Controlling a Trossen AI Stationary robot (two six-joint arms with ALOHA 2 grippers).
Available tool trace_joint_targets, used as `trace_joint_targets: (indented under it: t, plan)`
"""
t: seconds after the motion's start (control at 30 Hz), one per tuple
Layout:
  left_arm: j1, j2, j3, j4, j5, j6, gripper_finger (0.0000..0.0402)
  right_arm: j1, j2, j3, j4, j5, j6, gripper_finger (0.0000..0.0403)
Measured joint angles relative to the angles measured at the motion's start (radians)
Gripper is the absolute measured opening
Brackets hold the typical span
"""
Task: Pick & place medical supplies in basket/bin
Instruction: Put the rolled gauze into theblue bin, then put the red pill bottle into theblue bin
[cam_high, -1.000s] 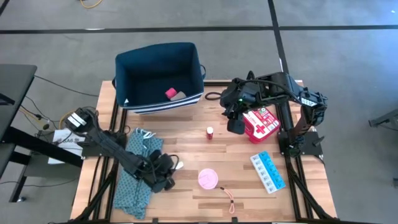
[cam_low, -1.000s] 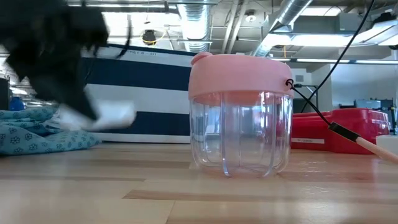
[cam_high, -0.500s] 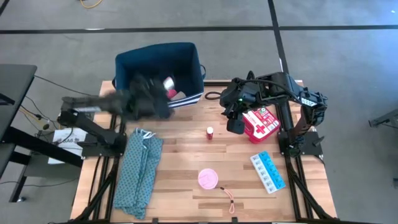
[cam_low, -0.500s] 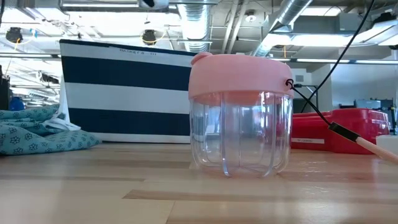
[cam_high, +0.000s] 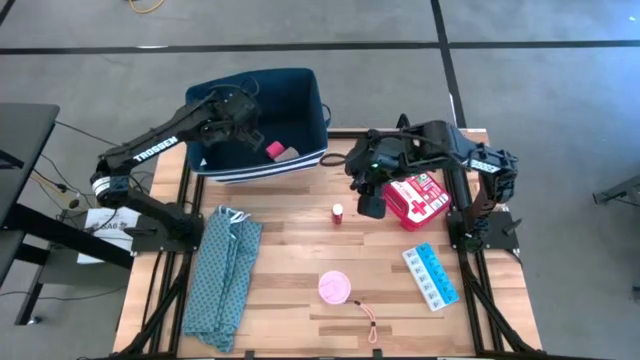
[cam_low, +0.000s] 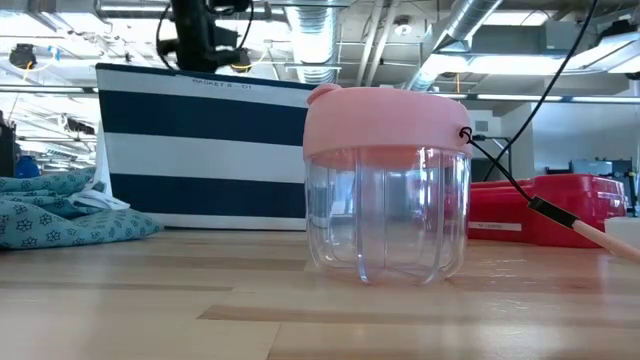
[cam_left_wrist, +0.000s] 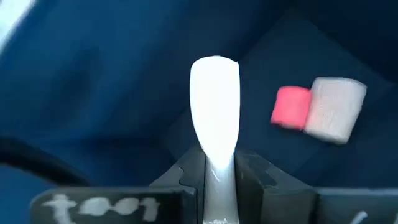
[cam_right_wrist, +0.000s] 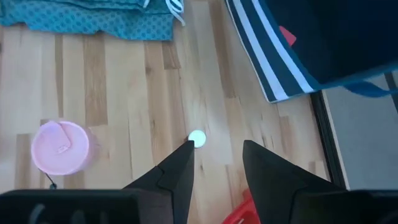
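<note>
My left gripper (cam_high: 238, 108) hovers over the navy bin (cam_high: 300, 90), shut on a long white piece (cam_left_wrist: 214, 106). On the bin's floor lie a pink block (cam_left_wrist: 290, 107) and a pale piece (cam_left_wrist: 336, 109). My right gripper (cam_high: 367, 200) is open above the table, its fingers near the tiny white-capped vial (cam_high: 338, 212), which stands upright on the wood (cam_right_wrist: 197, 138). The red first-aid case (cam_high: 420, 198) lies beside it. The blue pill organizer (cam_high: 430, 276) and the pink-lidded round container (cam_high: 335, 287) rest nearer the table's near edge. My left gripper pinches the white piece by one end (cam_left_wrist: 215, 165) between its two fingers, which slant down into the bin. The rest of the piece sticks out past the fingertips to its rounded free end (cam_left_wrist: 214, 74). The piece is lifted clear above the bin's floor.
A teal patterned cloth (cam_high: 222, 280) lies folded on the table's left side. The striped bin wall (cam_low: 200, 150) stands at the far edge. The clear container with the pink lid (cam_low: 385, 180) stands mid-table, with a cord (cam_high: 368, 318) beside it. Bare wood shows between the cloth and the container.
My left gripper has risen from beside the teal cloth with the white piece and swung fast toward the table's far edge, ending over the bin. My right gripper has shifted slightly toward the table's left, nearer the vial. The cloth has stayed on the table.
</note>
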Motion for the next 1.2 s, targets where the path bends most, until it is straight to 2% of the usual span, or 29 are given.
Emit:
trace_joint_targets:
  t: [0.17, 0.3, 0.53, 0.7, 0.83, 0.97, 1.07, 1.2]
  plan:
    - [0.068, 0.004, -0.065, 0.152, 0.142, 0.089, 0.0039, -0.002, 0.068, -0.001, -0.02, 0.0, -0.036, 0.013]
    - [0.095, 0.006, -0.087, 0.18, 0.163, 0.154, 0.0051, 0.0, 0.116, -0.001, -0.025, -0.003, -0.052, 0.013]
    - [0.117, 0.007, -0.114, 0.163, 0.161, 0.179, 0.0131, 0.0, 0.156, 0.0, -0.025, -0.004, -0.064, 0.013]
    - [0.116, 0.005, -0.108, 0.173, 0.159, 0.198, 0.0174, 0.007, 0.129, 0.004, -0.025, -0.004, -0.065, 0.013]
    - [0.117, 0.005, -0.031, 0.167, 0.157, 0.198, 0.0184, 0.022, 0.059, 0.007, -0.026, -0.003, -0.065, 0.013]
    - [0.1, 0.004, 0.103, 0.134, 0.163, 0.175, 0.0182, 0.035, -0.024, 0.007, -0.026, -0.002, -0.077, 0.013]
    - [0.063, 0.003, 0.21, 0.117, 0.213, 0.153, 0.0178, 0.039, -0.1, -0.013, -0.017, -0.002, -0.118, 0.013]
    - [-0.02, 0.001, 0.318, 0.132, 0.294, 0.15, 0.0174, 0.039, -0.199, -0.18, 0.12, -0.053, -0.164, 0.013]
